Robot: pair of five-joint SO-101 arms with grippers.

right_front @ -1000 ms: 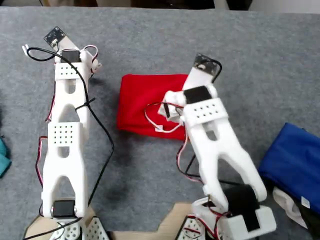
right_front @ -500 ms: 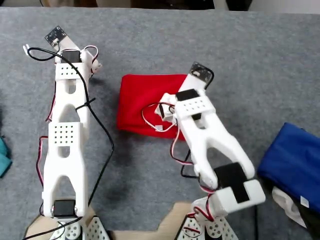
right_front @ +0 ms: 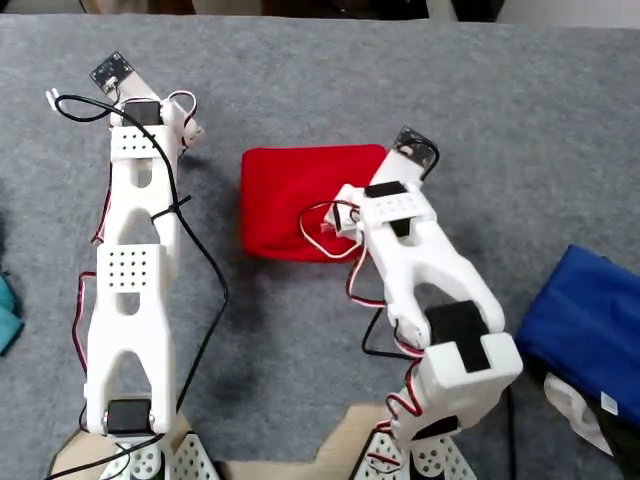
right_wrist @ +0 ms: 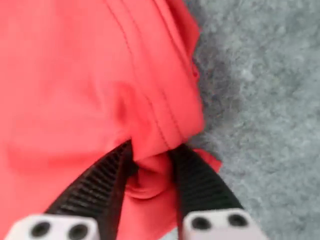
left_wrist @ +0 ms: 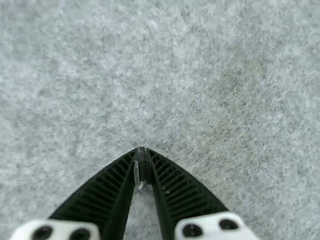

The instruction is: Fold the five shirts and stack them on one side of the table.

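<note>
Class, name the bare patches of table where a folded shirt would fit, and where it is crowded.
Free: grey felt-like table beyond the red folded shirt, and between it and the blue cloth. Crowded: where the right gripper pinches that shirt.

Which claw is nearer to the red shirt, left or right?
Right. The right claw grips the edge of the red shirt; the left claw is shut over the gray table, apart from the shirt.

The left arm (right_front: 135, 250) stretches straight forward, its claw (left_wrist: 140, 152) pointing downward with the two fingers pressed together at their tips. The right arm (right_front: 420, 270) leans forward and toward the left arm, its claw (right_wrist: 152, 150) angled down and pinched on a fold of the red shirt (right_wrist: 75, 75).
</note>
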